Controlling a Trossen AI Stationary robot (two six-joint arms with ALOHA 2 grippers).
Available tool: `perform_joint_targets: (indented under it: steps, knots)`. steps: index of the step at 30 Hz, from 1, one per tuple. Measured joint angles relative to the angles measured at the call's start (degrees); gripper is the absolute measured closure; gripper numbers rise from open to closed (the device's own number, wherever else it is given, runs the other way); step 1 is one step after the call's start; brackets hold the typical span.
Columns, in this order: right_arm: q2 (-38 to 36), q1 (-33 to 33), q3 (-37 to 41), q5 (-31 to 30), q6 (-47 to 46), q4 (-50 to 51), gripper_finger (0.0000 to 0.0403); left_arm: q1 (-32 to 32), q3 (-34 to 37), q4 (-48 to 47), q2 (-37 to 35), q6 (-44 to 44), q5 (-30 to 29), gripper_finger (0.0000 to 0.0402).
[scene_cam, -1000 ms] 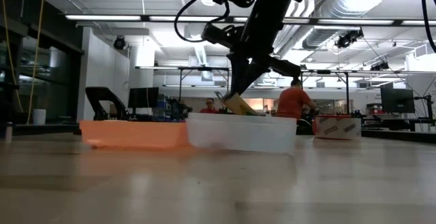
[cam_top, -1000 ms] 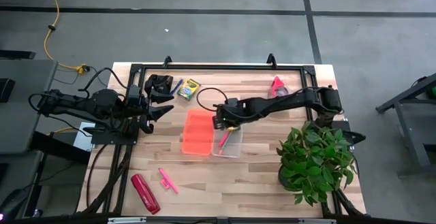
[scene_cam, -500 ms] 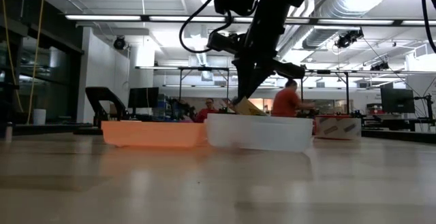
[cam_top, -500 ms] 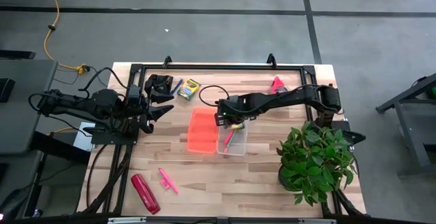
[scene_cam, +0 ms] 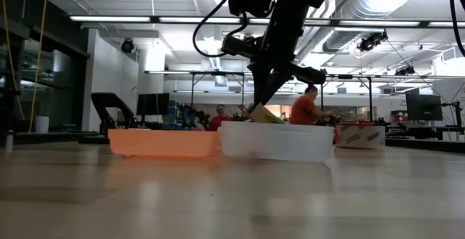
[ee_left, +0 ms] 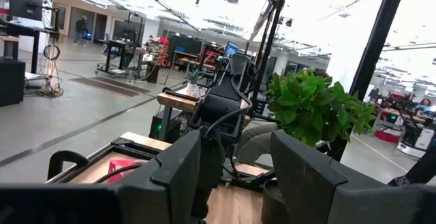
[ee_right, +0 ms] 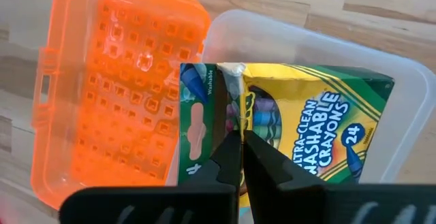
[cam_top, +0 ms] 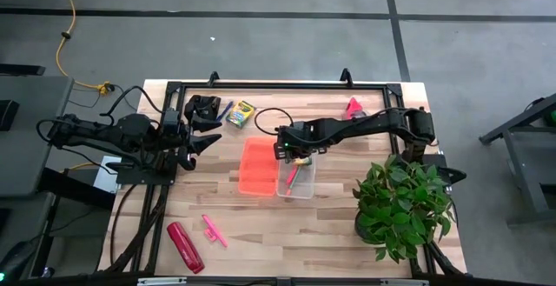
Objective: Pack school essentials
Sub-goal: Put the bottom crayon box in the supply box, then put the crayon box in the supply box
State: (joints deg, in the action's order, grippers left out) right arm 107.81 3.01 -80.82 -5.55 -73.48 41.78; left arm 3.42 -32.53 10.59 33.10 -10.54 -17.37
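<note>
A yellow-and-green crayon box (ee_right: 313, 125) stands tilted in the clear bin (cam_top: 306, 188), with my right gripper (ee_right: 240, 157) shut on it from above. Pink and green pencils (cam_top: 291, 176) lie in the bin. The bin's orange lid (cam_top: 254, 168) lies open on the table beside it. A second crayon box (cam_top: 241, 113) and a blue pen (cam_top: 225, 110) lie flat at the far side. A pink marker (cam_top: 213, 229) lies near the front. My left gripper (cam_top: 201, 138) hangs open at the left, above the table, touching nothing. My right gripper pinches the crayon box at the edge where its green side meets the yellow front (ee_right: 235, 125); the fingers (ee_right: 229, 159) themselves hide the exact spot. The fingers slant steeply down from above. The box (scene_cam: 263, 114) leans tilted, its lower end inside the bin.
A long red glossy object (cam_top: 185, 247) lies at the near left. A potted plant (cam_top: 401, 203) stands at the near right corner. A pink-and-red object (cam_top: 354, 108) sits at the far right. People show in the room beyond the table.
My right gripper has moved a little toward the table's right edge with the crayon box. The clear bin and its orange lid have slid that way with it and turned slightly. Over the last half second all has stayed still.
</note>
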Motion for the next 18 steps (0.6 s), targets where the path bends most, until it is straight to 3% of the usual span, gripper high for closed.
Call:
perform_joint_targets:
  steps: [12,18]
  knots:
    - [0.0,0.0,-3.0,-4.2,1.0,0.8,0.0253,0.0,0.0,0.0,0.0,0.1,0.0,0.0234]
    - [0.0,-0.4,-10.4,-5.7,16.2,0.7,0.0234,0.0,0.0,0.0,0.0,0.2,0.0,0.0234]
